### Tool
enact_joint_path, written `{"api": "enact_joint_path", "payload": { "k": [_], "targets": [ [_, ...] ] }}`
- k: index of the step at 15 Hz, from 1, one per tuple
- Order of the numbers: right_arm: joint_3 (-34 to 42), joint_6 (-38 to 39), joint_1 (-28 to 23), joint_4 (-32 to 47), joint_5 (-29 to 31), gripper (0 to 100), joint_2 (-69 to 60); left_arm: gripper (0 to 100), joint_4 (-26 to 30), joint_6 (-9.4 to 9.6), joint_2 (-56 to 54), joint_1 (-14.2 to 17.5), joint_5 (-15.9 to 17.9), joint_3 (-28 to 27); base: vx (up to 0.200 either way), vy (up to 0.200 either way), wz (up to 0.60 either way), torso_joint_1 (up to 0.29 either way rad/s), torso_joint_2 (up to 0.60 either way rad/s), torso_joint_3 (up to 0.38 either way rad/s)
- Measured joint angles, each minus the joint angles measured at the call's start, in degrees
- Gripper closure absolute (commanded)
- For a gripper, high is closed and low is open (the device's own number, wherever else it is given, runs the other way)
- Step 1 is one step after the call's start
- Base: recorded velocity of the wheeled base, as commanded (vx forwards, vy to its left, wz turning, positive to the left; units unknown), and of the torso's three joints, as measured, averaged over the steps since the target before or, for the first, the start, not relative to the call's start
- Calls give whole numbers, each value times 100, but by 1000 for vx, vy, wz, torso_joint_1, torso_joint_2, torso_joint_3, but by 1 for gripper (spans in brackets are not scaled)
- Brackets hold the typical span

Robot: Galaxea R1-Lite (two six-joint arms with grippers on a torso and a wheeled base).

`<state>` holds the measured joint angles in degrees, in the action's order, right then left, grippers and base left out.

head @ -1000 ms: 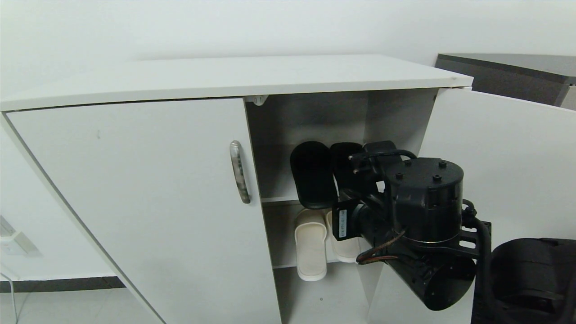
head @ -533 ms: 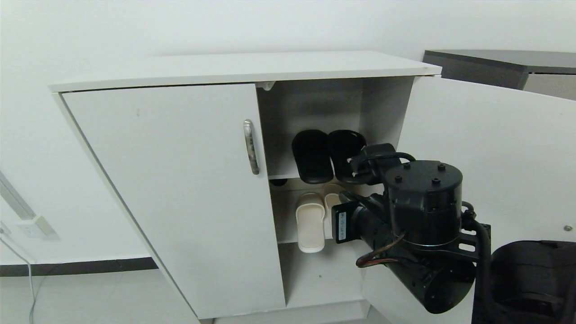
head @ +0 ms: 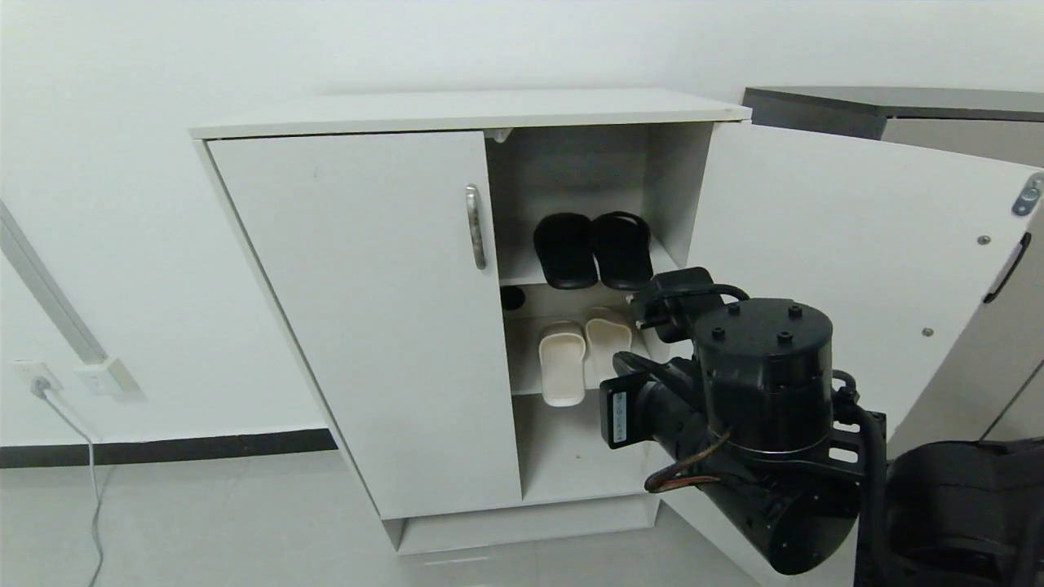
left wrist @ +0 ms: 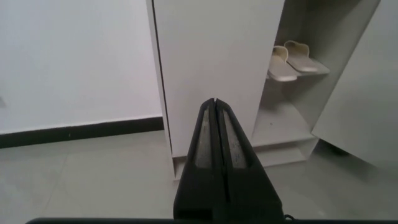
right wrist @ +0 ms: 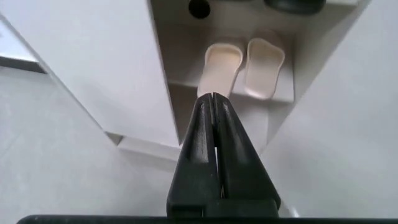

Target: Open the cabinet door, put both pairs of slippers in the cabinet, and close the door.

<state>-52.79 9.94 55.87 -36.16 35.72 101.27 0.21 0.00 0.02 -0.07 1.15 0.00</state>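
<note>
White wall backs the cabinet (head: 457,110), whose right door (head: 824,244) stands open. Black slippers (head: 593,249) lie on its upper shelf, beige slippers (head: 583,346) on the shelf below. Both pairs are stowed and only closing the door is left. Left gripper (left wrist: 214,109) and right gripper (right wrist: 213,102) face the cabinet, fingers pressed together, empty.

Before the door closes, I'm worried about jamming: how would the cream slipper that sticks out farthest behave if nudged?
The cream slipper looks like one moulded foam piece, so probably light and slightly bendy. On the smooth shelf it should slide back easily. Its end overhangs the edge, so an outward pull might tip it off.
</note>
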Motion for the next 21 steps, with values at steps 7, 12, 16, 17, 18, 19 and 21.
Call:
{"api": "enact_joint_path", "payload": {
  "k": [7,12,16,17,18,19,21],
  "targets": [
    [87,-1,9,4,-104,100,9,100,-2,0,0,-2,0,0,-200,0,0,2,2,4],
    [210,7,16,-11,-134,100,55,100,-7,0,0,-2,0,0,-40,0,0,0,0,0],
    [306,11,-28,-16,-310,100,77,100,-2,0,0,0,-2,0,0,0,0,0,0,0],
    [350,10,-59,-11,-312,100,80,100,-2,-2,0,-2,0,0,0,0,0,0,0,0],
    [380,13,-78,-11,-310,100,83,100,-5,-5,0,-4,-2,0,0,0,0,0,0,0],
    [400,16,-91,-13,-310,100,80,100,-5,-5,0,0,-2,0,0,0,0,0,0,0],
    [428,13,-89,-55,-315,100,88,100,-2,-5,0,-4,-2,0,0,0,0,0,0,0]
  ]
}}
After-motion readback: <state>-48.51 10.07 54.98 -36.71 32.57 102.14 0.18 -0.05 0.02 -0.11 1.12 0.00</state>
